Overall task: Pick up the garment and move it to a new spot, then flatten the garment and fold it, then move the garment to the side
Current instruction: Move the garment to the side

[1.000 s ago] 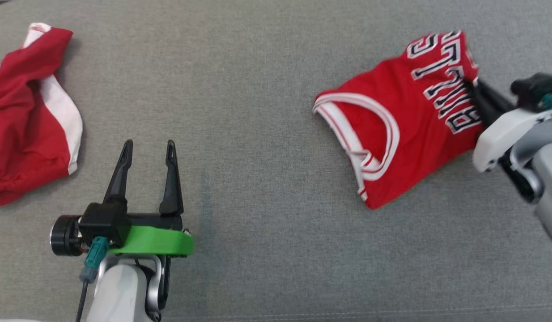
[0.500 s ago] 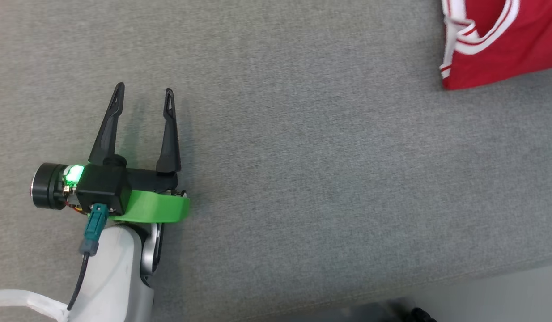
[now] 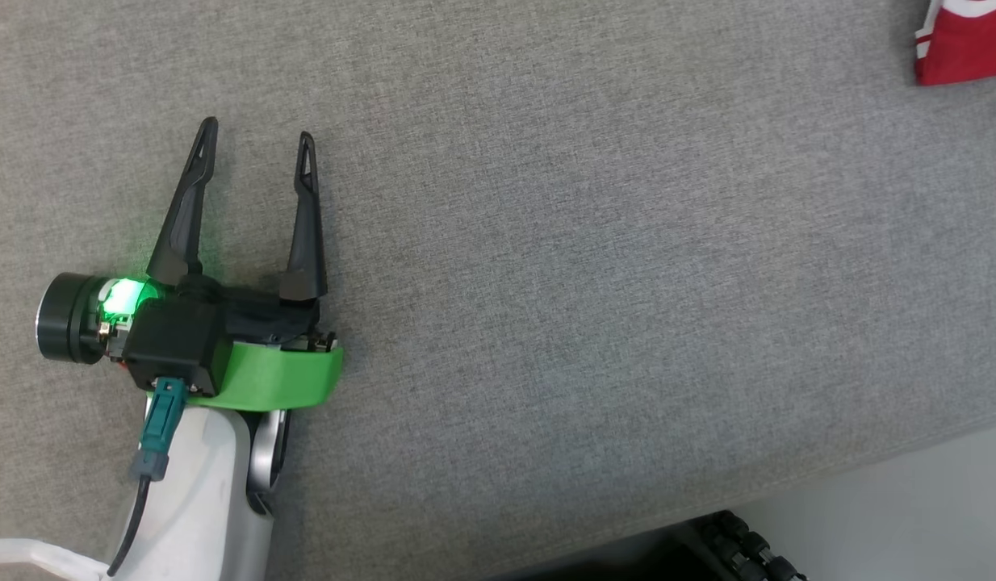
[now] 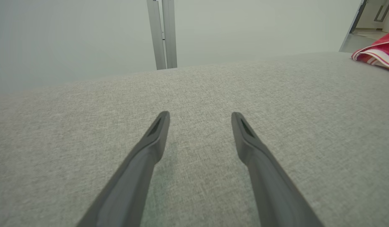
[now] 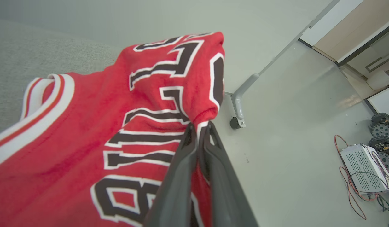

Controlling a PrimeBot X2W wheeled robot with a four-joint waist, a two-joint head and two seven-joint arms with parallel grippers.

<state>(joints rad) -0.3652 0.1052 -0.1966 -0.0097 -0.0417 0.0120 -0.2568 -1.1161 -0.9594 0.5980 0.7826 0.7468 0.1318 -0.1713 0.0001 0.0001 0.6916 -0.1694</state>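
The garment [image 5: 87,132] is a red jersey with white trim and black-and-white lettering. My right gripper [image 5: 199,127] is shut on a fold of its lettered edge, and the cloth hangs out past the table's edge above the floor. A corner of the garment [image 3: 962,48] shows at the top right of the head view, and its striped edge [image 4: 375,52] at the far right of the left wrist view. My left gripper [image 3: 256,137] hovers open over bare grey cloth at the left, its fingers [image 4: 156,132] spread with nothing between them.
The grey fabric table [image 3: 595,266] ends at a front edge at the lower right, with pale floor [image 3: 918,500] beyond. In the right wrist view a table leg with a caster [image 5: 237,108] and a white box with cables [image 5: 366,168] stand on the floor.
The head camera has swung down and right, and the right gripper has pulled the garment toward the top right corner, and the table's front edge came into view. The left gripper stays open.
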